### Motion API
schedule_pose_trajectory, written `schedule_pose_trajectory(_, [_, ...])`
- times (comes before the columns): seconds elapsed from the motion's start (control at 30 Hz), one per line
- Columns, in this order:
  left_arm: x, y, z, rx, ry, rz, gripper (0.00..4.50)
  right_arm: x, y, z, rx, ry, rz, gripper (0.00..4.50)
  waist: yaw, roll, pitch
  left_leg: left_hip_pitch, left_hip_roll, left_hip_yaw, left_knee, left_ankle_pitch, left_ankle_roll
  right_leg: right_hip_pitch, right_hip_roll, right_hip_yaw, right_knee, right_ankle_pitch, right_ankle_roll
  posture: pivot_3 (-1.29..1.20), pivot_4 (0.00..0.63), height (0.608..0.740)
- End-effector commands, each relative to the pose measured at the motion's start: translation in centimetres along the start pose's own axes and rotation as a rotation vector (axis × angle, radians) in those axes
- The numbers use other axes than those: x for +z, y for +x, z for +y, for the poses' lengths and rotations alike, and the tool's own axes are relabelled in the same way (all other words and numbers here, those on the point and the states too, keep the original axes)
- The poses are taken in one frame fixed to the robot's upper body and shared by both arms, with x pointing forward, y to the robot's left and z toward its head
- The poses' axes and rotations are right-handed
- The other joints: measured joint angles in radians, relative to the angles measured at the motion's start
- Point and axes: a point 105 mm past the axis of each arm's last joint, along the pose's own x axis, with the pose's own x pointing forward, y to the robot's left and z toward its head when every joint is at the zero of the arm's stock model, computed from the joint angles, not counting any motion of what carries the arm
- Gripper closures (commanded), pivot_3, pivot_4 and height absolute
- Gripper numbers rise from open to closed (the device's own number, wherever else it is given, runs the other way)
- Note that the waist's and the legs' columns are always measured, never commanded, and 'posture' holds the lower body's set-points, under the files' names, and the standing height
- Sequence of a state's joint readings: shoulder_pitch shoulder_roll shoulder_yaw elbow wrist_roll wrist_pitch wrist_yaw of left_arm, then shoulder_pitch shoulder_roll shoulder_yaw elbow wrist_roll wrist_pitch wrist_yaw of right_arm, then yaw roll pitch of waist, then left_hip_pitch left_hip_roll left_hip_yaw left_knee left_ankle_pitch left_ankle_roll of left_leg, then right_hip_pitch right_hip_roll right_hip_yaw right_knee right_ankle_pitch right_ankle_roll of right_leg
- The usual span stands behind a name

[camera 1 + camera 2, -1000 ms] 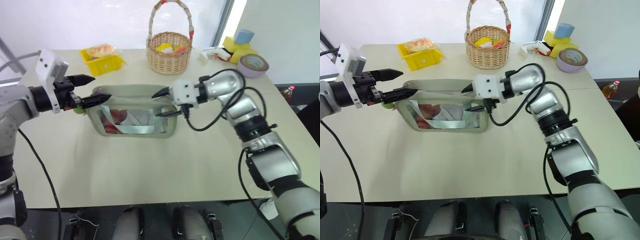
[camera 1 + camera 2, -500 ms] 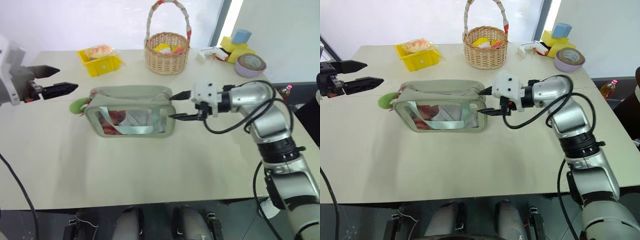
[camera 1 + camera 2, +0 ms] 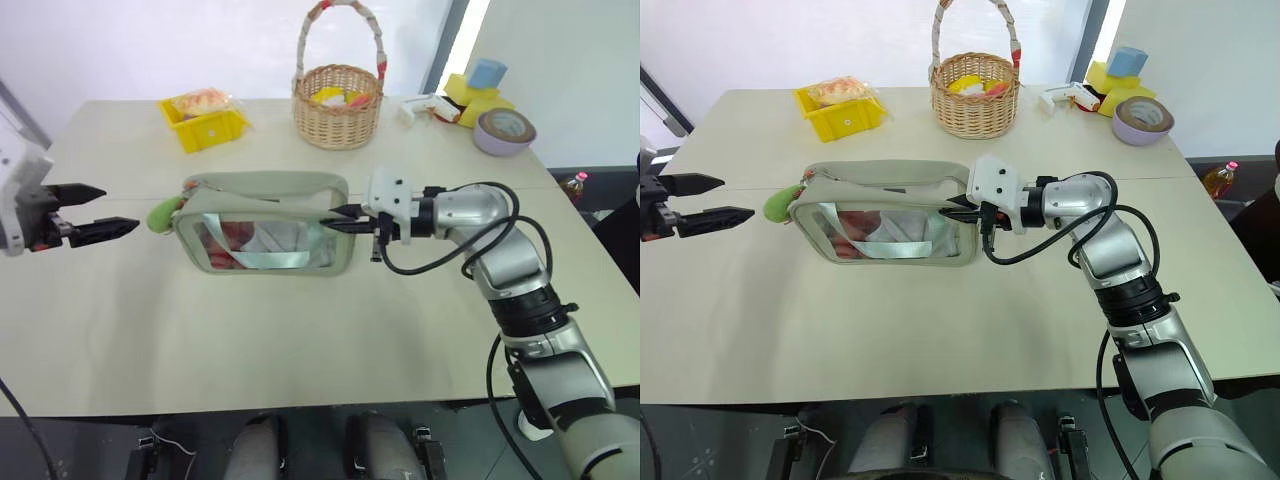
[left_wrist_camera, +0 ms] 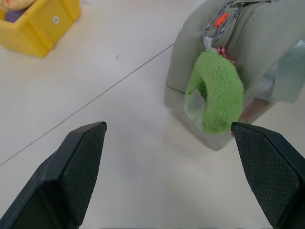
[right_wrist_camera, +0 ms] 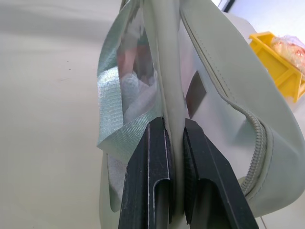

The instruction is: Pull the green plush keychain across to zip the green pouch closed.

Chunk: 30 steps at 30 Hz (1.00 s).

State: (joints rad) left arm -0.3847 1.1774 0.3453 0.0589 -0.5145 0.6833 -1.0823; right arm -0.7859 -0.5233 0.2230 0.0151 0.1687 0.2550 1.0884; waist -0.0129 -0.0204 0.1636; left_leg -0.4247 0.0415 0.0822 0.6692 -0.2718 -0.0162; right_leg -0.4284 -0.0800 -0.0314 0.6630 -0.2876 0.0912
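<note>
My right gripper [image 5: 174,157] is pinched on the end seam of the pale sage-green soft pouch [image 3: 265,222] in the table's middle. My left gripper [image 3: 98,210] hangs wide open, apart from the lime-green plush keychain [image 4: 214,93] at the pouch's other end. A yellow plastic bin [image 3: 205,122] and a wicker basket [image 3: 338,105] stand behind.

- green pouch [image 3: 265,223]: contents behind clear window are indistinct red and white shapes; seam edge hidden between right hand [image 5: 175,157] fingers.
- left hand [image 3: 90,210]: arm cut off by picture edge.
- wicker basket [image 3: 338,104]: contents too small to tell.
- yellow bin [image 4: 35,21]: cut off at edge.
</note>
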Motion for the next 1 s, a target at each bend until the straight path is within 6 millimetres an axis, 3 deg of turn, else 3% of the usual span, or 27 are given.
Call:
schedule_pose_trajectory(0.03, [0.5, 1.1, -0.4, 0.013, 0.048, -0.037, 0.00, 1.1, -0.1, -0.4, -0.004, -0.048, -0.026, 4.46, -0.001, 0.000, 0.000, 0.000, 0.000, 0.000, 0.000, 0.000, 0.000, 0.000, 0.000, 0.000, 0.000, 0.000, 0.000, 0.00, 0.150, 0.739])
schedule_pose_trajectory(0.37, [-0.2, 2.3, -1.8, -0.056, 0.035, -0.038, 0.00, 1.2, 0.1, -0.3, 0.000, -0.048, -0.025, 4.46, -0.001, 0.000, 0.000, 0.000, 0.000, 0.000, 0.000, 0.000, 0.000, 0.000, 0.000, 0.000, 0.001, 0.000, 0.000, 0.00, 0.150, 0.739])
schedule_pose_trajectory(0.47, [-0.1, 2.6, -1.2, -0.032, 0.043, -0.052, 0.89, 1.3, 0.1, -0.4, -0.004, -0.049, -0.027, 4.50, -0.001, 0.000, 0.000, 0.000, 0.000, 0.000, 0.000, 0.000, 0.000, 0.000, 0.000, 0.000, 0.001, 0.000, 0.000, 0.00, 0.150, 0.739])
schedule_pose_trajectory(0.7, [-0.4, 2.6, -0.9, -0.039, 0.041, -0.049, 4.47, 1.4, 0.1, -0.6, -0.014, -0.052, -0.028, 4.50, -0.001, 0.000, 0.000, 0.000, 0.000, 0.000, 0.000, 0.000, -0.001, 0.000, 0.000, 0.000, 0.001, 0.000, 0.000, 0.00, 0.150, 0.739])
schedule_pose_trajectory(0.83, [1.0, 2.9, -0.9, -0.052, 0.035, -0.095, 4.47, 1.5, 0.1, -0.7, -0.019, -0.054, -0.030, 4.50, 0.000, 0.000, 0.000, 0.000, 0.000, 0.000, 0.000, 0.000, 0.000, 0.000, 0.000, 0.000, 0.001, 0.000, 0.000, 0.00, 0.150, 0.739])
schedule_pose_trajectory(0.93, [3.7, 2.7, -1.1, -0.076, 0.056, -0.159, 4.47, 1.4, 0.1, -1.0, -0.027, -0.056, -0.029, 4.50, 0.000, 0.000, 0.000, 0.000, -0.002, 0.000, 0.000, 0.000, -0.001, 0.000, 0.000, 0.000, 0.001, 0.000, 0.000, 0.00, 0.150, 0.739])
schedule_pose_trajectory(1.0, [7.1, 3.2, -3.0, -0.155, 0.131, -0.231, 4.47, 1.4, 0.2, -1.1, -0.032, -0.053, -0.031, 4.50, 0.001, -0.001, 0.000, 0.000, -0.002, 0.000, 0.000, 0.001, -0.001, 0.000, 0.000, 0.000, 0.001, 0.000, 0.000, 0.00, 0.150, 0.739])
